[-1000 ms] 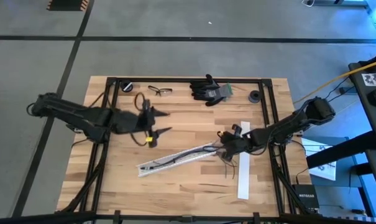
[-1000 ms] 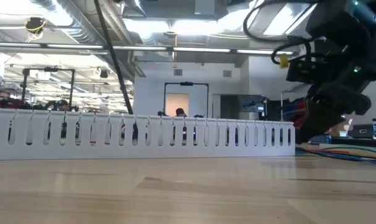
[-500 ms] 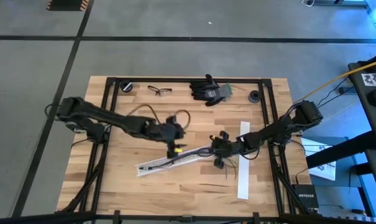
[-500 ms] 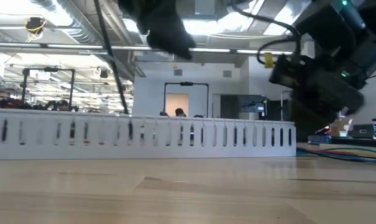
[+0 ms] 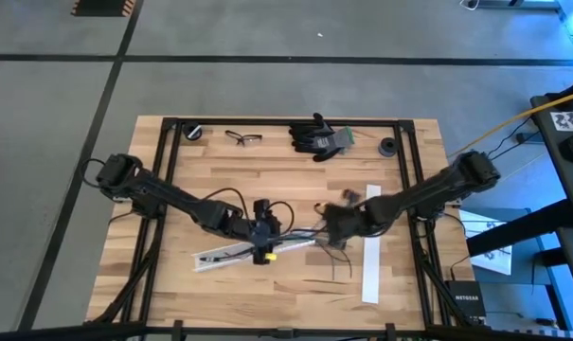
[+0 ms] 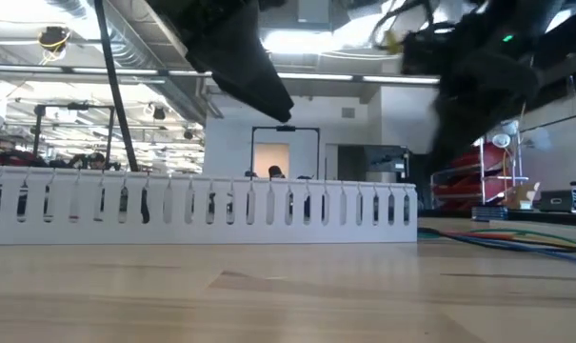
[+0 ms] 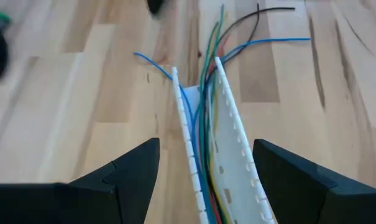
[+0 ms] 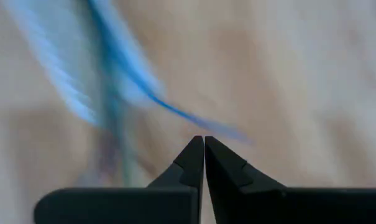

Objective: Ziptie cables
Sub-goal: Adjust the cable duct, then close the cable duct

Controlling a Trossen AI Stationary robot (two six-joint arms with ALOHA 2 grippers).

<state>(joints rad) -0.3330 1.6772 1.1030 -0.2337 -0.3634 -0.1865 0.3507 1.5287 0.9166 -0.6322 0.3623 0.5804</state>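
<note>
Your left end effector [image 7: 203, 180] hung wide open over the slotted white cable duct [image 5: 239, 250], one finger [image 7: 128, 174] on either side of it, gripping nothing. The cables [image 7: 206, 99] lay along that duct near the middle of the counter [image 5: 286, 284], their loose ends splaying out past its end. Your right end effector [image 8: 204, 144] was pinched closed, apparently empty, just above the cables' free ends.
</note>
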